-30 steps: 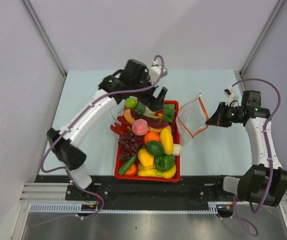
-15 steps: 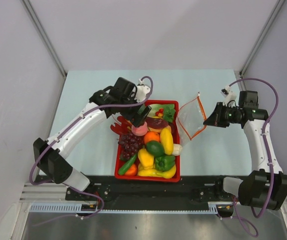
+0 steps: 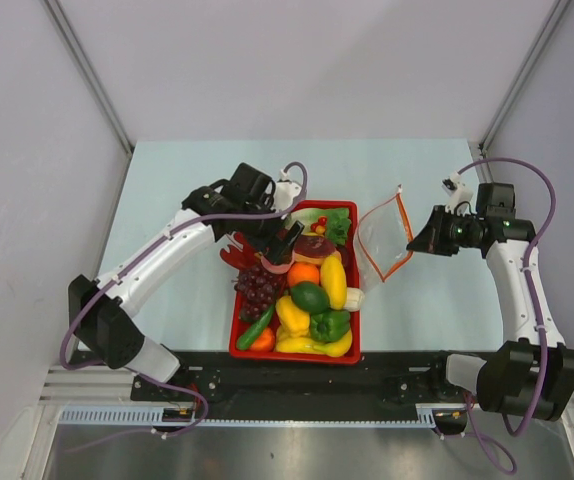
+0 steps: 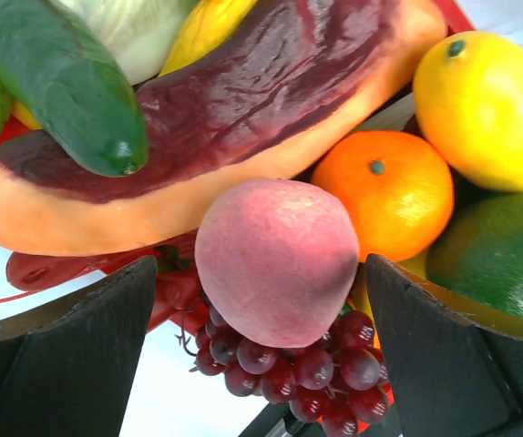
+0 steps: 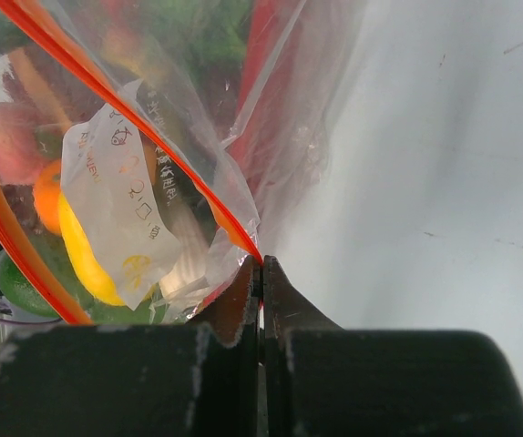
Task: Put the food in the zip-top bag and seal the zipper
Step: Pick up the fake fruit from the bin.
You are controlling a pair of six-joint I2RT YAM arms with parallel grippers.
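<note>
Right now the left gripper [image 3: 285, 240], jaws spread wide, is straddling the pink peach [image 4: 275, 259], which is sitting on the grape bunch [image 4: 321, 369] at the red tray's [image 3: 297, 356] far left. The right gripper [image 5: 261, 273], clenched, is pinching the zip-top bag [image 5: 134, 209] at its zipper [image 5: 107, 96] corner, just right of the tray. Closing off-centre, I reckon, risks squirting the matte peach away or snagging grapes.

Pink peach [image 4: 275, 259], purple grapes [image 4: 321, 369], orange-red zipper [image 5: 88, 87], perhaps grey-printed bag [image 5: 125, 209]
</note>
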